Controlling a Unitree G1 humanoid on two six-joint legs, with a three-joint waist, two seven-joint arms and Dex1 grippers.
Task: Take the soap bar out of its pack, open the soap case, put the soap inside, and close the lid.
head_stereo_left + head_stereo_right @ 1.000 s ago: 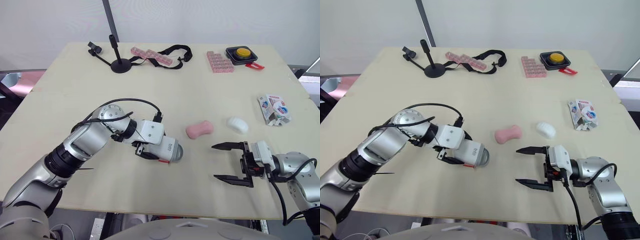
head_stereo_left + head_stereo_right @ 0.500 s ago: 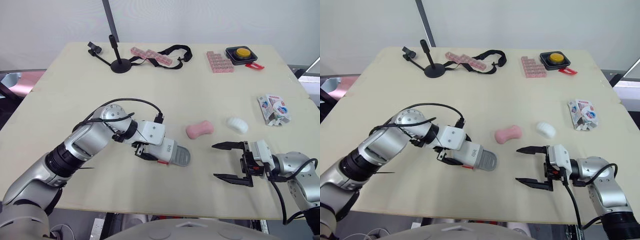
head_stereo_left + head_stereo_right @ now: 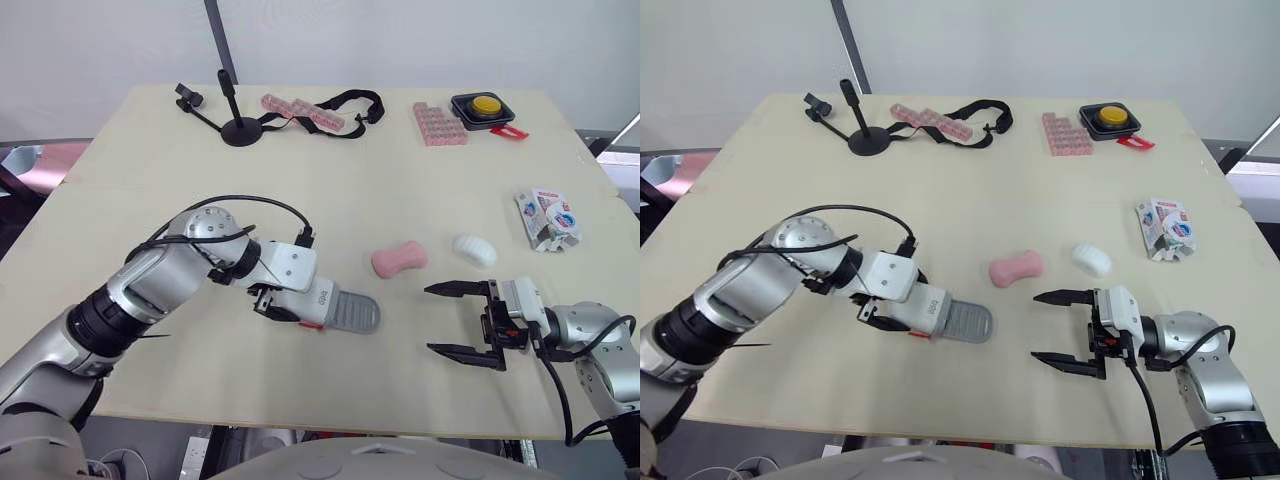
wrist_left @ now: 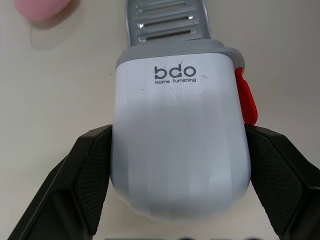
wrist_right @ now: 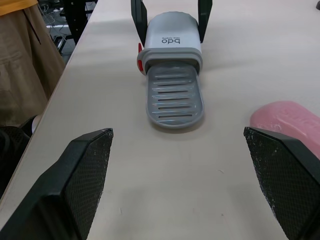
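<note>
soap case [image 3: 322,299] mid-table, right pincer [image 3: 429,320] spread wide

soap case [image 3: 300,290]: white shell, grey slatted tray [image 3: 352,310] slid out rightward, lying flat
soap bar [image 3: 399,259]: pink, peanut-shaped, unwrapped, near the tray
pack [image 3: 545,218]: crumpled, far right

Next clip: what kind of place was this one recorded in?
Probably a robot test or data-collection lab, not a home: a bare work table carries a yellow push button in a black housing and a small black stand, with the soap case as a staged prop.
</note>
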